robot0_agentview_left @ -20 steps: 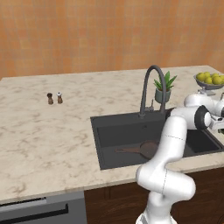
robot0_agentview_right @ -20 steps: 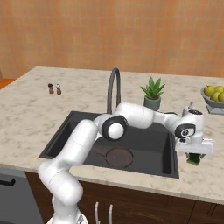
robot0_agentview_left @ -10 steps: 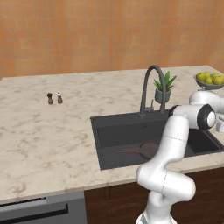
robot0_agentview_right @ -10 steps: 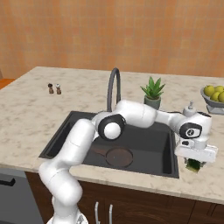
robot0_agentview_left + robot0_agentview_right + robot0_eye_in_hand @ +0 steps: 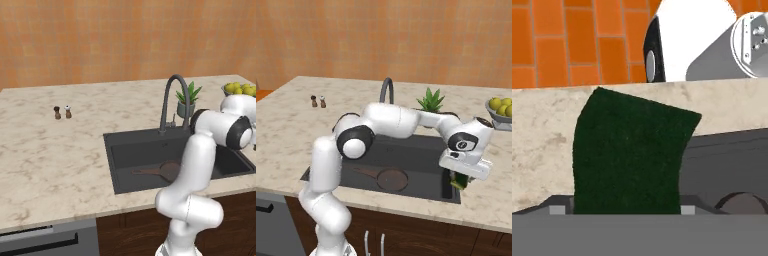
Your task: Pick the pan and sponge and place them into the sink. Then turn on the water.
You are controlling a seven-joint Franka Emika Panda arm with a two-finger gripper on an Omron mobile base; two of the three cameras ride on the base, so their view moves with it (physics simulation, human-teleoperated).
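Hand (image 5: 461, 181) is positioned at the right end of the sink (image 5: 406, 150), low over the basin's right rim, with 1 sponge (image 5: 459, 180) clamped between its fingers. From the hand view the sponge (image 5: 629, 157) is a dark green block hanging upright from the grip, its lower edge hidden at the bottom of the frame; behind it run the beige marble table (image 5: 542, 145) edge and the dark sink wall (image 5: 727, 160). In the right base view the sponge shows as a small green piece under the white wrist, just above the sink's right edge.

1 pan (image 5: 392, 179) lies flat on the sink floor, handle pointing toward the left. The left base view shows the same pan (image 5: 167, 170) partly behind the arm.

1 faucet (image 5: 171, 100) stands behind the sink, no stream visible.

Other items on the table: 1 potted plant (image 5: 187, 100) beside the faucet, 1 bowl of yellow fruit (image 5: 501, 111) at far right, 2 small shakers (image 5: 62, 112) standing side by side at left
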